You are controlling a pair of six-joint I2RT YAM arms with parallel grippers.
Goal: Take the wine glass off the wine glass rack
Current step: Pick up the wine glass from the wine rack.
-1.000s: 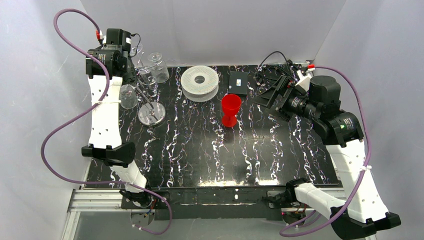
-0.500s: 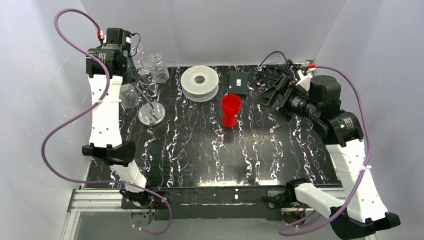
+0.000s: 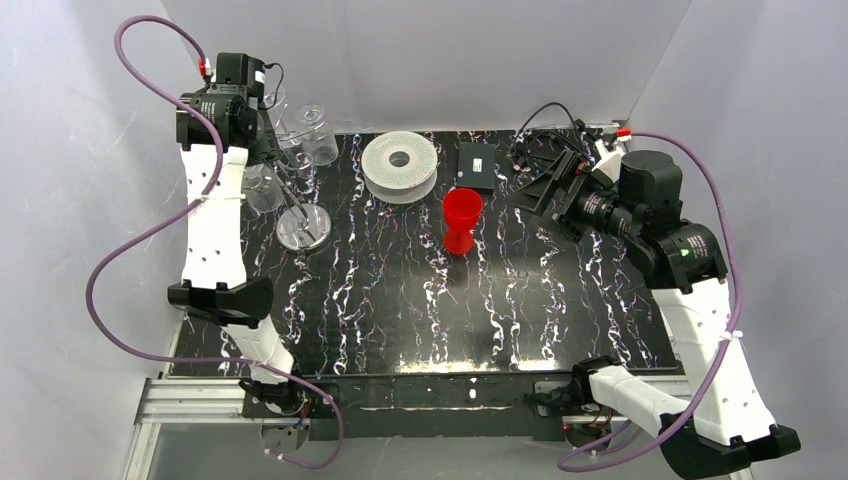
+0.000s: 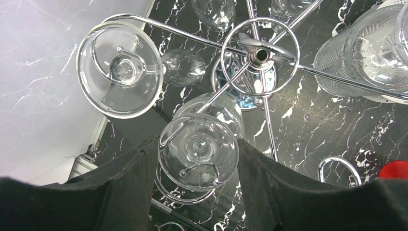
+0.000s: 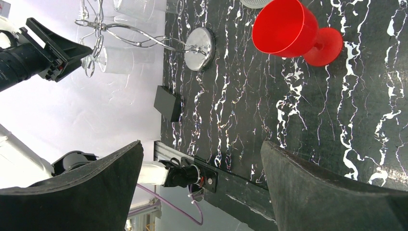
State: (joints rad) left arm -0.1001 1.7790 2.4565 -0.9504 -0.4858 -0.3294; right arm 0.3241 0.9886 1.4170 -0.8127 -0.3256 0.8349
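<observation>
Black marbled table [image 3: 420, 300] is being worked at upper left: the wine glass [image 4: 198, 151], hung foot-up on the wine glass rack [image 4: 260, 53], is being clamped by the left gripper [image 4: 197, 144] — presumably for sliding it free. The right gripper [image 5: 201, 144] is being held agape and empty, kept clear.

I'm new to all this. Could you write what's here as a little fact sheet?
Rack: silver wire tree on a shiny round base
Left hand: closed on one hanging wine glass, not yet unhooked
Other glasses: hanging upside down on the rack
Right hand: open, empty, above the table
Also there: red goblet, white spool
</observation>
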